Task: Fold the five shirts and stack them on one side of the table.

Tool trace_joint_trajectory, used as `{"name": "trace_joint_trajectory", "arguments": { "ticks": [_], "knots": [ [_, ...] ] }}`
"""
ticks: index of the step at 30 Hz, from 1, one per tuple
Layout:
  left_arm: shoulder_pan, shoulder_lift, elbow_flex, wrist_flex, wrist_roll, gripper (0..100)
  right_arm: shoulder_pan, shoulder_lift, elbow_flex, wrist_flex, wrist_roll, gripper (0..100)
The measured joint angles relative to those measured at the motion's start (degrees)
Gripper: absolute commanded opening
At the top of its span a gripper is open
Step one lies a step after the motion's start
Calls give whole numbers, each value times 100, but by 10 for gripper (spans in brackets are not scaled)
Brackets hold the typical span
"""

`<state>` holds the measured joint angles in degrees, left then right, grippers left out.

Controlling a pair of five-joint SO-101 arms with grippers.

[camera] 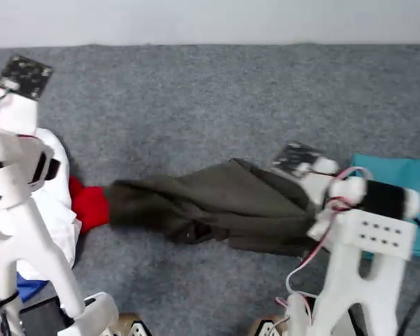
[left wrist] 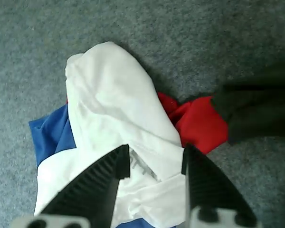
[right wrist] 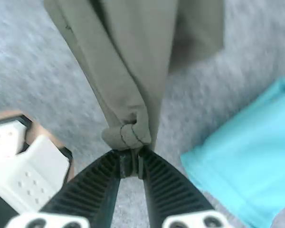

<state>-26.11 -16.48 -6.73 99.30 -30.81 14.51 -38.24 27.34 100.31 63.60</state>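
The right end effector (right wrist: pixel 129 161) is pinching a bunched fold at one end of the olive shirt (camera: pixel 224 203), pressed together on the cloth. The olive shirt is lying unfolded in a long, rumpled band across the middle of the grey surface (camera: pixel 196 91), with its long axis running from arm to arm. The pinched end is sitting just beside the teal shirt (camera: pixel 395 171), which is lying flat off that end of the olive shirt. The opposite end is touching, or all but touching, the red shirt (camera: pixel 89 203).

The left end effector (left wrist: pixel 155 154) is hanging spread and holding nothing above the white shirt (left wrist: pixel 114 104). The white shirt is lying heaped with the red shirt and a blue shirt (left wrist: pixel 54 133) just off the olive shirt's free end.

Judgement: the olive shirt is being handled for folding, and no fold is showing yet. Its free end is lying nearer the left arm, past the red shirt from the left end effector, so a second grip there is looking like the next need. Open room is lying on the far side of the olive shirt. The near side is being crowded by the arm bases (camera: pixel 266 327). Risk: dragging the olive shirt along its axis is likely to disturb the red shirt or ruffle the teal shirt.
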Motion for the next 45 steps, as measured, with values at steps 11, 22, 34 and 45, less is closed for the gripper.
{"name": "trace_joint_trajectory", "arguments": {
  "ticks": [11,22,34,45],
  "knots": [
    [1424,-18,1758,0,-440,184,870,-18,343,-721,484,10],
    [3086,-18,4044,-360,-914,197,782,-18,448,-897,97,10],
    [3253,545,5055,-1240,-914,219,782,-18,448,-897,53,10],
    [3253,1609,5108,-2040,-835,137,782,-18,448,-897,53,10]
  ]
}}
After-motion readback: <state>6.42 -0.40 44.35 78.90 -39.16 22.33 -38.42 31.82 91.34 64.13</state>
